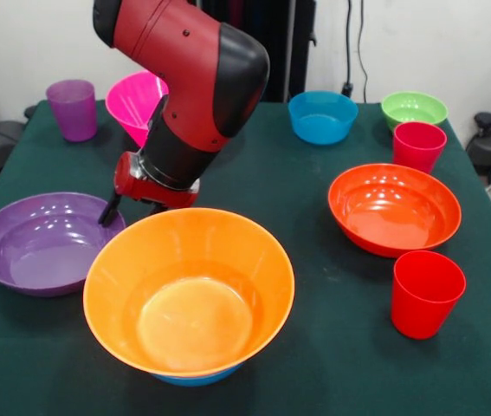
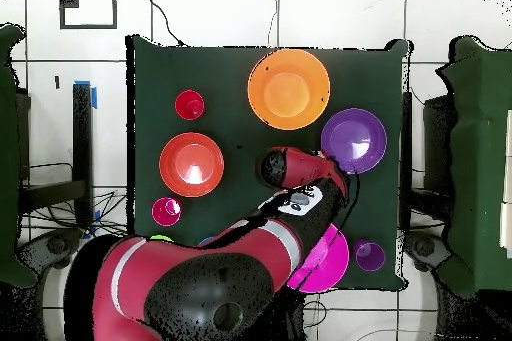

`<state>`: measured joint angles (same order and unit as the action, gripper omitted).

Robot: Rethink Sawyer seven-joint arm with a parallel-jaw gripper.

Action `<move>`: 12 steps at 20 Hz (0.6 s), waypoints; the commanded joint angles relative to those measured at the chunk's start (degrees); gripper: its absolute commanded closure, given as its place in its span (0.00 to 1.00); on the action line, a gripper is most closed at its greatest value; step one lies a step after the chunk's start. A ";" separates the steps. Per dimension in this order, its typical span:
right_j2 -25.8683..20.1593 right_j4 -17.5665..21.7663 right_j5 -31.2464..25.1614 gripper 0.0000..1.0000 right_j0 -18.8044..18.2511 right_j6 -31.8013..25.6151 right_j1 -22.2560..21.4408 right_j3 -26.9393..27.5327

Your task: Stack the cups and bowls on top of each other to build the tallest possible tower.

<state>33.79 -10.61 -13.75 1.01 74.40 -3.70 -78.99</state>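
A large orange bowl stands at the table's front, with a sliver of a blue bowl showing under it. My gripper hangs low between the orange bowl's far rim and a purple bowl; its fingers are apart and hold nothing. A pink bowl is partly hidden behind my arm, next to a purple cup. A red-orange bowl, two red cups, a blue bowl and a green bowl stand on the other side.
In the overhead view the orange bowl, purple bowl, red-orange bowl, pink bowl and purple cup show. My arm covers the blue and green bowls there. The green cloth ends at all four table edges.
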 commanded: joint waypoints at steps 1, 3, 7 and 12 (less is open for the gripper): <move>-9.02 5.34 3.40 0.00 -2.20 4.39 3.37 3.20; -9.50 6.25 3.97 0.00 -3.03 3.86 3.02 3.23; -9.62 7.56 4.83 0.00 -4.33 3.91 3.14 3.96; -9.76 9.22 4.82 0.00 -5.47 3.43 2.81 4.56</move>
<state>33.77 -5.76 -10.68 -2.54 74.40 -3.63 -78.72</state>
